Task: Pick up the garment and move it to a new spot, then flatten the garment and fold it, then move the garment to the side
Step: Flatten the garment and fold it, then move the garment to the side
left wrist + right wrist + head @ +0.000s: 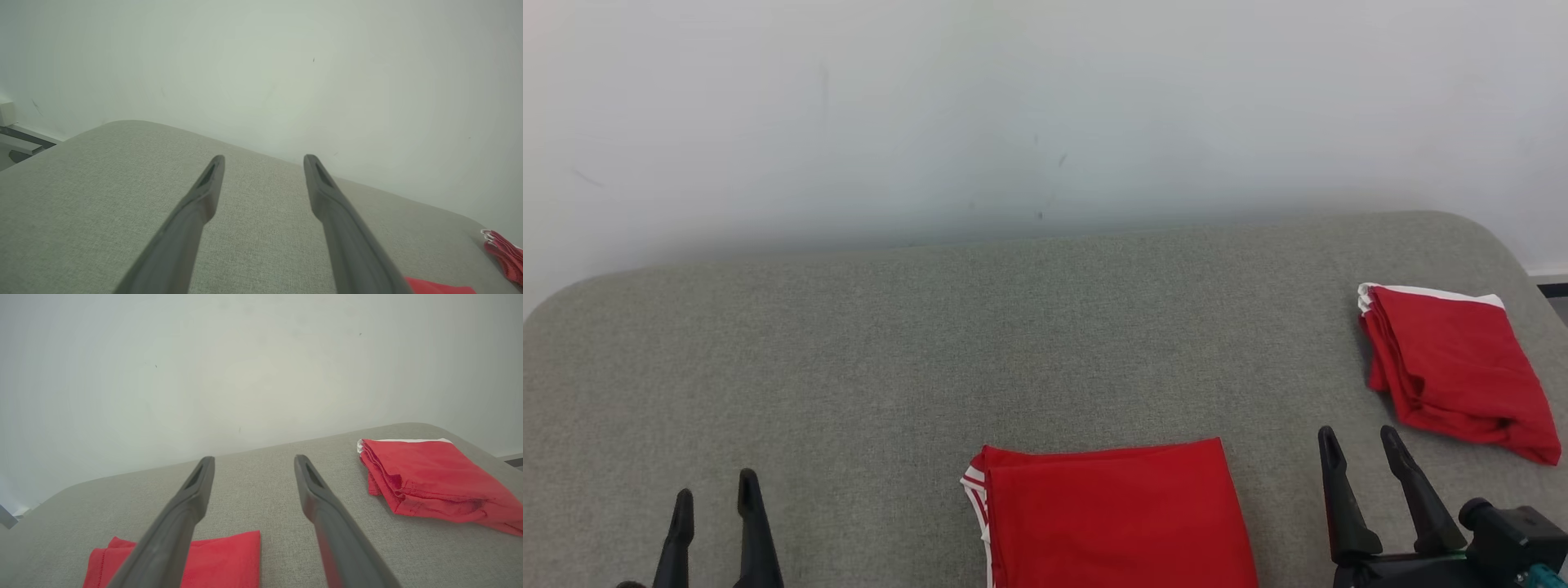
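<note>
Facing a red garment point(1111, 514) lying folded and flat at the near middle of the grey padded table point(890, 351), with a second folded red garment point(1454, 367) resting well apart at the far right. Hanging over the near edge with the left gripper point(716, 486) and right gripper point(1357, 433) both spread wide and carrying nothing, the right one near the middle garment's right edge. Judging the cloth to be light, thin and limp, probably sliding apart if lifted by a single layer. Favouring a pinch through all layers at the edge or corners, sharing the load between both sides and keeping it low to avoid unfolding.
</note>
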Robot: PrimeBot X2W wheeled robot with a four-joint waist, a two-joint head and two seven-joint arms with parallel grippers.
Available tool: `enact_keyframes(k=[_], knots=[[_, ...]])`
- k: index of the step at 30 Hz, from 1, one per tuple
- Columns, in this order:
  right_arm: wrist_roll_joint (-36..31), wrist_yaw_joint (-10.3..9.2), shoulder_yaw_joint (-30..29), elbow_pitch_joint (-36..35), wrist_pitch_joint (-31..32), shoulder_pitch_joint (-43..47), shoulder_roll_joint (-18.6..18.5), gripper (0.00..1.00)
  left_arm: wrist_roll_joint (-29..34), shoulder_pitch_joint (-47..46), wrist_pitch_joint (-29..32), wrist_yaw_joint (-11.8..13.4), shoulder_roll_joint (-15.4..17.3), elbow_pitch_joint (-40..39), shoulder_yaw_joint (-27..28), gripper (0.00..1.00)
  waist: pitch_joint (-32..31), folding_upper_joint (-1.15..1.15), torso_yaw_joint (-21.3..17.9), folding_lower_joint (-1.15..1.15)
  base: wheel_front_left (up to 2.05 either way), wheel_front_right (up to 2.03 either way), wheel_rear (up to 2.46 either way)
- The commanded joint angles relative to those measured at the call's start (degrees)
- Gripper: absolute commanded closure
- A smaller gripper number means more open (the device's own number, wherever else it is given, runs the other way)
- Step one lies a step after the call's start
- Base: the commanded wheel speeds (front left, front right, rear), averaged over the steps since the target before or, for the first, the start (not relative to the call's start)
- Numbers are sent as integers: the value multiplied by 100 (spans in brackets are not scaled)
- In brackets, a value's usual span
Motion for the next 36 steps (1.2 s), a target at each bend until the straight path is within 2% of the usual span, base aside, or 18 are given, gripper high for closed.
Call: enact_keyframes(k=[1,3,5,9,14,29,33,36], knots=[[42,-14,-62,91,-140,107,0,0,-69,132,-12,-189,-59,27,181,0,-24,0,9,0,0,0,0],[-23,-14,-102,189,-242,138,0,0,-71,195,-12,-369,-137,51,379,0,-48,0,25,0,0,0,0],[-184,-15,-51,369,-309,232,-1,0,40,383,-13,-693,-252,110,705,0,-100,0,48,0,0,0,0],[-253,-14,-132,490,-325,269,-1,0,373,527,-13,-854,-244,246,744,0,-147,0,72,0,0,0,0],[-118,-14,-171,534,-300,267,-2,0,706,622,-13,-882,-360,297,721,0,-155,0,76,0,0,0,0],[-155,-14,-72,483,-79,209,-2,0,915,616,-13,-935,-394,400,677,0,-80,0,46,0,0,0,0],[175,-14,-193,511,369,103,-1,0,903,599,-13,-917,-408,426,665,0,-61,0,43,0,0,0,0],[622,-14,-161,469,1730,-130,-3,0,918,569,1,-960,-383,424,584,0,-22,0,83,0,0,0,0]])
